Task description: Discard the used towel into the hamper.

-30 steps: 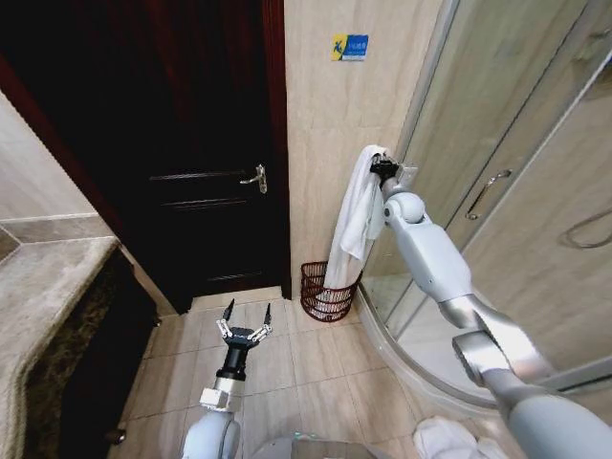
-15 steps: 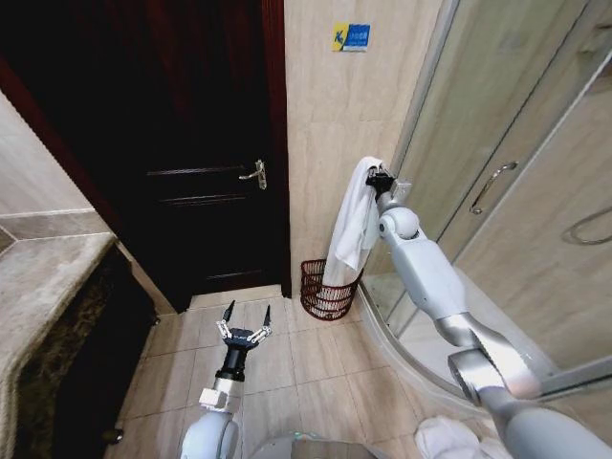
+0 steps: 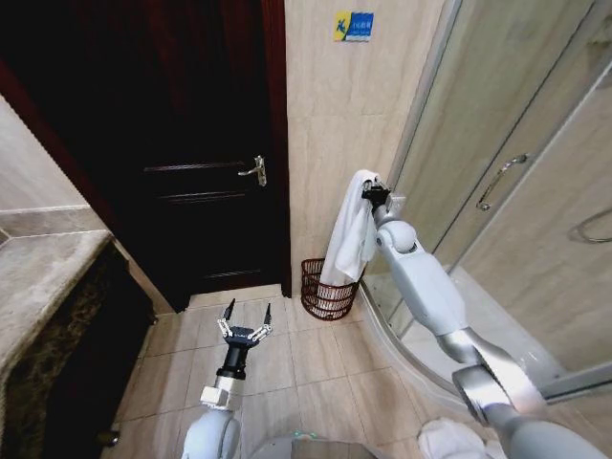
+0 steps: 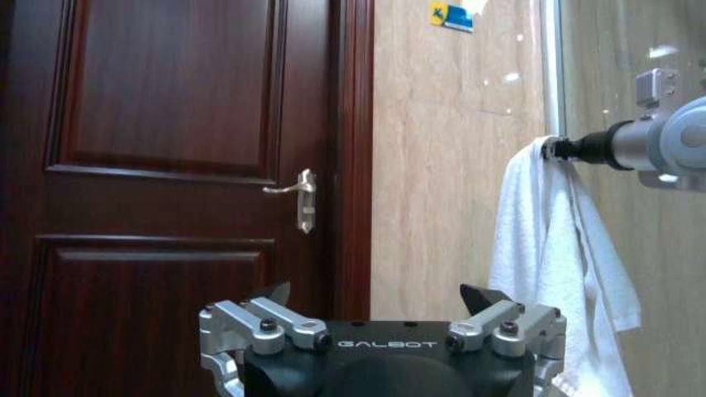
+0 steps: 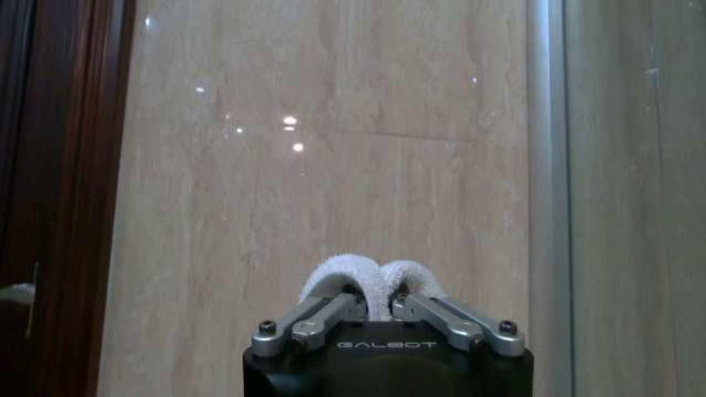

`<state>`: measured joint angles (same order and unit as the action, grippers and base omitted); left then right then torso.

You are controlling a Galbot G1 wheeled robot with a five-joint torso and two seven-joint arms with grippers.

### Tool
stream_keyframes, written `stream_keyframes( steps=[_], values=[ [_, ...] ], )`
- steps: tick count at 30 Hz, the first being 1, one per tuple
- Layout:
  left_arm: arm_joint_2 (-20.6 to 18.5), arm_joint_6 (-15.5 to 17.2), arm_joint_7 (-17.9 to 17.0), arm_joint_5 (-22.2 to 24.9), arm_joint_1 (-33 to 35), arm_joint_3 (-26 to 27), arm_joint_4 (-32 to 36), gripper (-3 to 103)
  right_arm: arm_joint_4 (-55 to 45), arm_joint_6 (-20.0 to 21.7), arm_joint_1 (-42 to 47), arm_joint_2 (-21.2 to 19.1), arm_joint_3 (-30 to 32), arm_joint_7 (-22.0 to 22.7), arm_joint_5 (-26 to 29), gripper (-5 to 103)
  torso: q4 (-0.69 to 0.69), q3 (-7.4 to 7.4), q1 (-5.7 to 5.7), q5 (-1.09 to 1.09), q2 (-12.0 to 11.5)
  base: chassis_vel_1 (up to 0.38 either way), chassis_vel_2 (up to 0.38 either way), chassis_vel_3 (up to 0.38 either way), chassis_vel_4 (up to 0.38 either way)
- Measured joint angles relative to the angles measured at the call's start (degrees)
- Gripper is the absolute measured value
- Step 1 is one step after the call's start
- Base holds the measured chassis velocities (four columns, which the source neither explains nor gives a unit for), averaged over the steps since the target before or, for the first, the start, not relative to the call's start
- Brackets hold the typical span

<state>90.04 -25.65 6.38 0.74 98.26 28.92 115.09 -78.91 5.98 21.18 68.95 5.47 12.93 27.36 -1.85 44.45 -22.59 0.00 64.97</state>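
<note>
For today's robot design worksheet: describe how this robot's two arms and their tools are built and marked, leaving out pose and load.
The right arm has smooth pale grey shells with rounded joints, ending in a black wrist. The left tool sits on a black body with a metal collar; its silver bolted linkages carry dark pointed fingertips. The right tool has the same silver linkages. Both black bodies read GALBOT in pale letters.

GALBOT on left gripper body | GALBOT on right gripper body | wall sign right of door: text unreadable
</note>
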Motion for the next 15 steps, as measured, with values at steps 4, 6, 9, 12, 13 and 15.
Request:
stream_keyframes(
  steps=[4, 6, 9, 12, 13, 15],
  values=[
    [0.51, -0.15, 0.11, -0.58, 0.09, -0.13, -0.12, 100, -1.23, 0.12, 0.68, -0.62, -0.33, -0.27, 0.03, 7, 0.01, -0.67, 0.59, 0.00, -1.24, 0.000, 0.000, 0.000, 0.000],
    [0.84, -0.17, 0.18, -0.94, 0.10, -0.19, -0.12, 100, -1.46, 0.19, 0.72, -0.88, -0.49, -0.51, 0.13, 7, 0.01, -1.07, 0.92, 0.00, -1.97, 0.000, 0.000, 0.000, 0.000],
    [1.13, -0.19, 0.26, -1.22, 0.14, -0.26, -0.09, 100, -1.47, 0.20, 0.72, -1.06, -0.52, -0.69, 0.23, 7, 0.01, -1.42, 1.22, 0.00, -2.63, 0.000, 0.000, 0.000, 0.000],
    [1.44, -0.22, 0.32, -1.54, 0.19, -0.39, -0.06, 100, -1.66, 0.20, 0.95, -1.35, -0.52, -0.87, 0.48, 7, 0.00, -1.92, 1.63, 0.00, -3.51, 0.000, 0.000, 0.000, 0.000],
    [1.48, -0.23, 0.34, -1.60, 0.20, -0.39, -0.05, 100, -1.70, 0.21, 1.06, -1.46, -0.52, -0.99, 0.51, 7, 0.01, -2.02, 1.72, 0.00, -3.71, 0.000, 0.000, 0.000, 0.000],
    [1.62, -0.27, 0.43, -1.90, 0.19, -0.45, -0.04, 100, -1.85, 0.23, 1.47, -1.80, -0.54, -1.43, 0.57, 7, 0.01, -2.47, 2.11, 0.01, -4.58, -0.077, 0.052, 0.067, -0.067]
  ],
)
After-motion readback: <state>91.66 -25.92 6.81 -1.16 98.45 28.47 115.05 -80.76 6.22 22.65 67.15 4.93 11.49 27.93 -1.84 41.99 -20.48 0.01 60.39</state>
